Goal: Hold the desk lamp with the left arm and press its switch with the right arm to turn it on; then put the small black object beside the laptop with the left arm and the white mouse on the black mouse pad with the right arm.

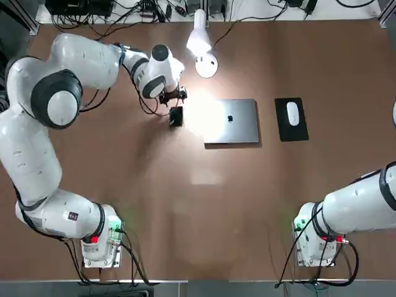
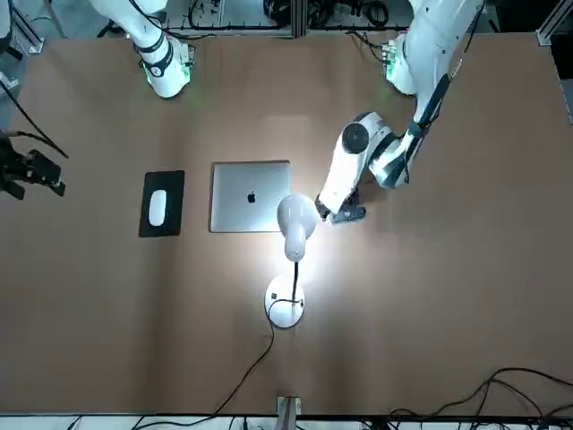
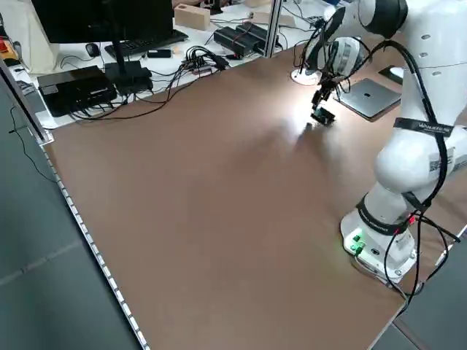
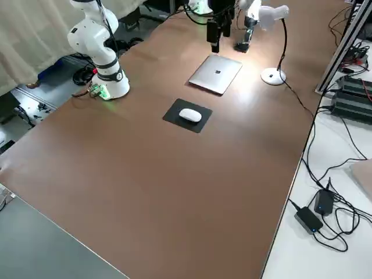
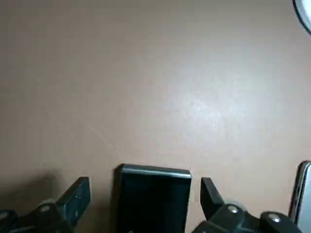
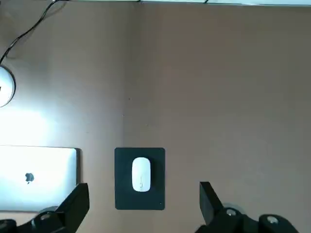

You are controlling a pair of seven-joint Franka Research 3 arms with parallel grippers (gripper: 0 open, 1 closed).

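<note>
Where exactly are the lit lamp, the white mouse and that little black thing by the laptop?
desk lamp (image 1: 199, 38): top view, on its glowing head.
white mouse (image 1: 292, 113): top view, middle of its back.
small black object (image 1: 176, 116): top view, its upper face.

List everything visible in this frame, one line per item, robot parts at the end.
desk lamp: 1, white, lit, far edge of table behind laptop
laptop: 1, silver, closed, table centre
small black object: 1, black, on table beside laptop
black mouse pad: 1, black, other side of laptop
white mouse: 1, white, on the pad
left gripper: 1, open, over the black object
right gripper: 1, open, raised, away from the pad
</note>
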